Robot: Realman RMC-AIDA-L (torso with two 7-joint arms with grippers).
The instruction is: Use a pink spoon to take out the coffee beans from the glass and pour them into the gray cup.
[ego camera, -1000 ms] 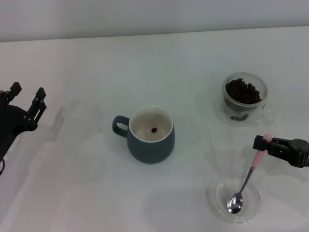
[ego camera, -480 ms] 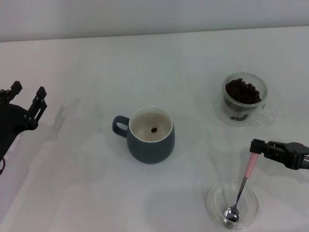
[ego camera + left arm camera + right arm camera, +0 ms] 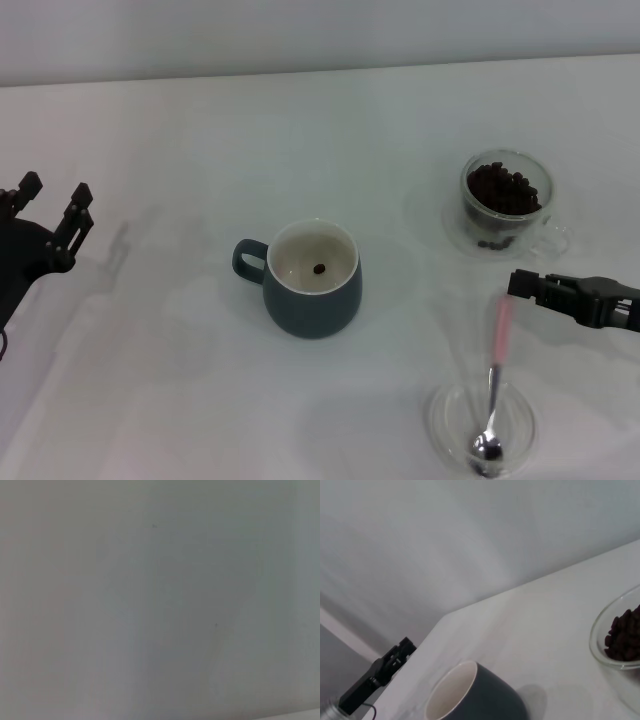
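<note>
The pink spoon stands nearly upright with its metal bowl down in a shallow clear dish at the near right of the bench, its pale handle blurred and tilted toward the right gripper, which sits at the handle's top; whether the gripper is still clamped on the handle, and whether its fingers are parted, cannot be told. Farther back on the right, the glass holds a heap of coffee beans, also visible at the edge of the right wrist view. The gray cup stands mid-bench with its loop handle to the left and a single bean on its cream floor. The left gripper hangs with fingers spread at the far left edge, well apart from everything. The risks from here, as a judgement: the spoon, if let go, could topple over the dish rim and roll on the bench, out of easy reach; any grip on the thin, smooth handle could slip or twist the bowl; and with the glass so full, a careless dip might push beans over its lip, while a tilted carry to the cup, well to the left, could scatter them
</note>
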